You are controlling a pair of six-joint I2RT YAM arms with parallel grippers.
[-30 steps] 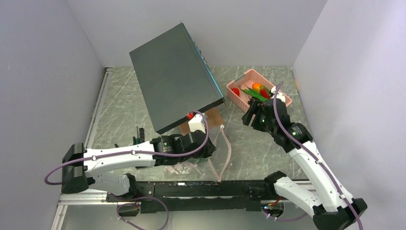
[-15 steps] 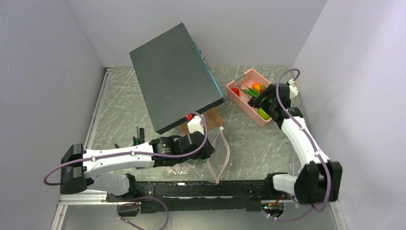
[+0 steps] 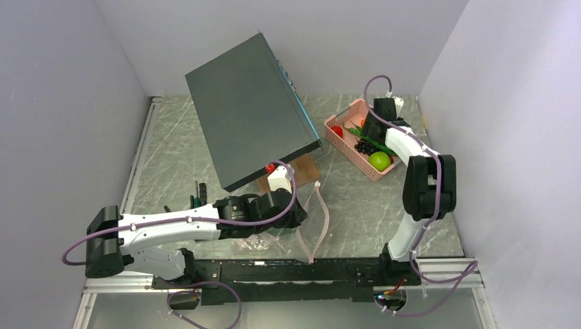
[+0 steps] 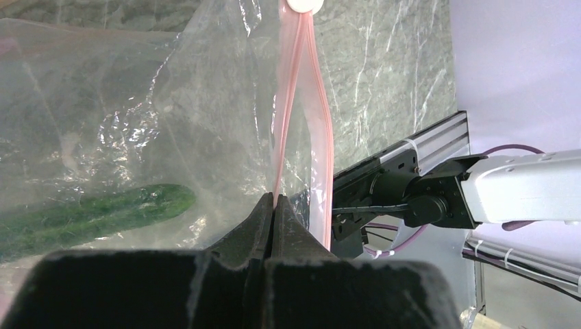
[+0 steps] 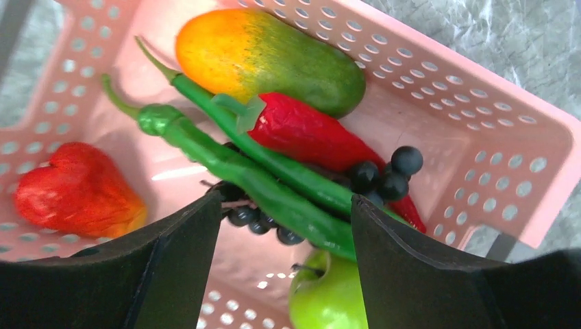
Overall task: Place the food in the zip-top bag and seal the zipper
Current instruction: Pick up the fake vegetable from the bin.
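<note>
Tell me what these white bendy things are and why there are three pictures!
They are two robot arms bolted to a grey table. One picture looks down from above; the other two come from little cameras on the wrists. The left claw is shut, pinching the pink zipper strip of a clear bag with a long green veggie inside. The right claw is open above a pink basket of toy food: a mango, red pepper, green peppers, black grapes and a round green fruit. It holds nothing. A big dark box sits at the back.
</note>
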